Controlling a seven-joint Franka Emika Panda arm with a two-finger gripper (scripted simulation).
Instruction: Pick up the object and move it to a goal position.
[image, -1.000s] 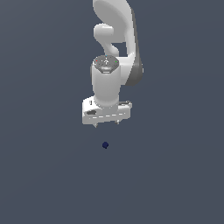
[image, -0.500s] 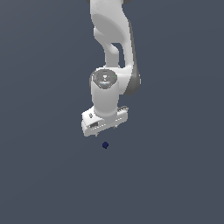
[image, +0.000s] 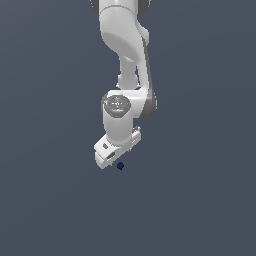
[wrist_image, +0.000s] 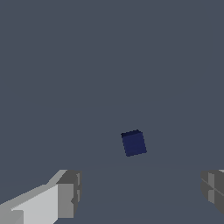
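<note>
Wrist view gives me the clearest read: the dark navy cube (wrist_image: 133, 143) sits on the plain grey floor (wrist_image: 109, 52), and my two fingertips (wrist_image: 65, 194) stand wide apart, one at each side of the frame, with nothing between them. So the gripper (wrist_image: 139, 192) is spread and empty. The cube lies ahead of the line joining the pads, not between them, and roughly midway across the gap, slightly turned relative to the fingers.

In the exterior view the gripper (image: 116, 155) hangs low on the white arm (image: 122, 45), tilted, with the cube (image: 120, 166) just beside its lower edge, toward the exterior view's right. I cannot tell from that angle whether anything touches; the wrist view suggests not.

I judge this to be the approach step of the pick, with nothing grasped. No goal marker shows in either picture. The next move calls for carrying the hand forward over the cube until it falls between the pads, settling down to its level, then closing. The cube is tiny, so a small offset could nudge it away.
</note>
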